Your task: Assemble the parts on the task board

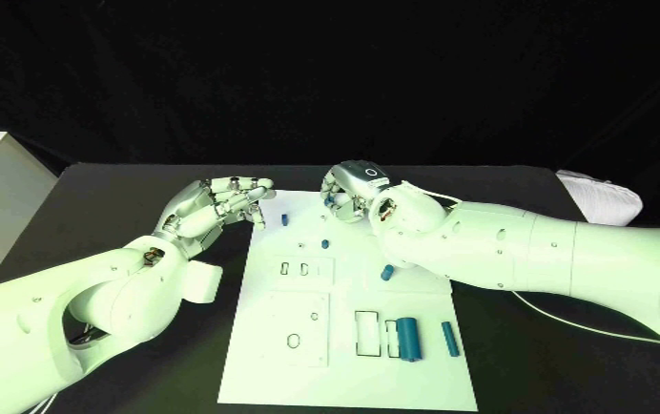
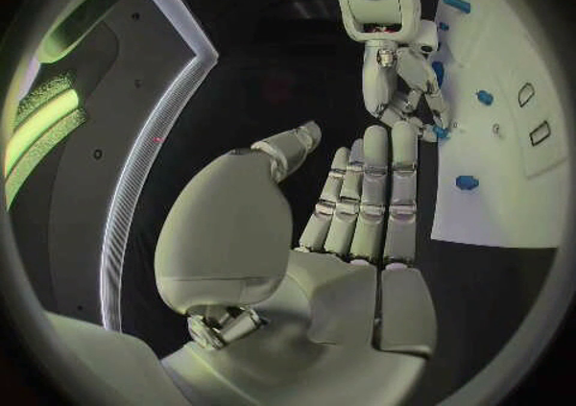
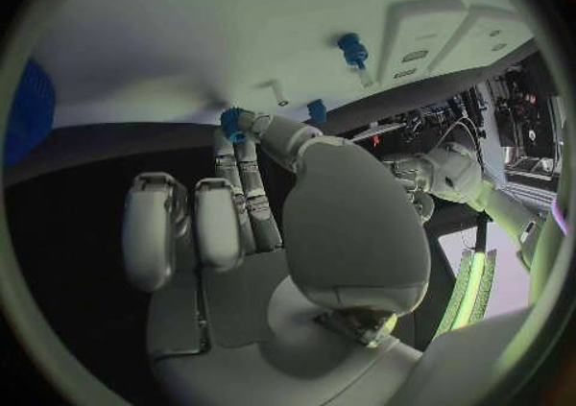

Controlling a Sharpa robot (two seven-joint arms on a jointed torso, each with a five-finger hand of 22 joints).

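The right robot hand (image 1: pixel 347 188) pinches a small blue part (image 3: pixel 231 122) at its fingertips over the far edge of the task board (image 1: pixel 413 381); the left robot hand (image 1: pixel 220 202), fingers extended and holding nothing, hovers just beside the board's far left corner. To seat it well, the part should probably be kept upright and lowered slowly over its hole, with the left clear

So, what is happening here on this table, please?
The right robot hand pinches a small blue part at the far edge of the white task board. The left robot hand hovers beside the board's far left corner, holding nothing. More blue parts lie on the board, not yet assembled.
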